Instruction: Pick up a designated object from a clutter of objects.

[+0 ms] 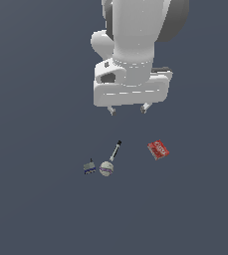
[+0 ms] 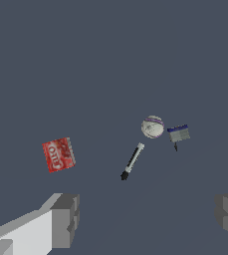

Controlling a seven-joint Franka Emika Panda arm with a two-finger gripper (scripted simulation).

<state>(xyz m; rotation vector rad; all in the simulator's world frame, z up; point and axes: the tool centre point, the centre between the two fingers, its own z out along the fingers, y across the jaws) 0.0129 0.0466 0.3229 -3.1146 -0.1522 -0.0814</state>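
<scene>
Gripper (image 1: 128, 109) hangs above the surface with jaws spread wide, grasping nothing. The red box (image 1: 158, 149) lies flat, apart from the marker (image 1: 115, 150), on the side away from the ball (image 1: 106, 169). It sits below the gripper and toward the exterior view's right; its long axis runs diagonally.

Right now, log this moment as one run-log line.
phase: approach | gripper: open, above the floor, holding nothing | target: red box, lying apart from ball, marker | grasp: not yet
</scene>
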